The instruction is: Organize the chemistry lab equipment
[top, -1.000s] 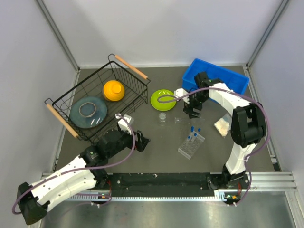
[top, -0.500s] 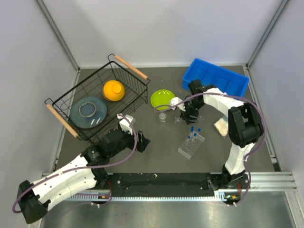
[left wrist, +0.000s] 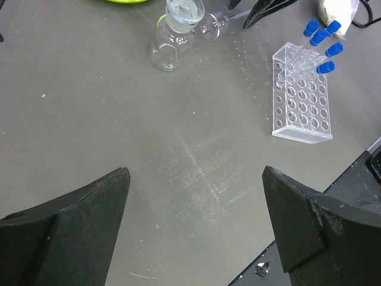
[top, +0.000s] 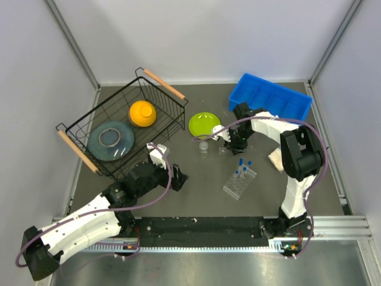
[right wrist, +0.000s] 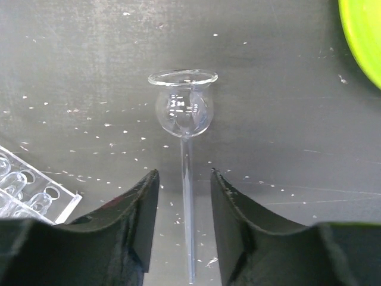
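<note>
Counter [top: 202,196] dark grey, white-flecked. Rack [left wrist: 300,110] clear, tube caps [left wrist: 311,27] blue. Plate [top: 203,124] lime-green at 12 o'clock; dome [top: 143,113] orange in black wire basket [top: 128,156], 10 o'clock; bin [top: 277,95] blue, 1 o'clock.

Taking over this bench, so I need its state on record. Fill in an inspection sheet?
Surface: dark grey table, scuffed and speckled.
Job's things: grid rack holding blue-capped tubes; glass funnel lying flat; small glass bottle; white packet.
Clutter: lime-green plate; wire basket holding orange dome.
Grippers: left gripper open, empty; right gripper closing on the funnel's stem.
Cables: purple cables in slack loops.
Surroundings: blue bin, pale walls.
</note>
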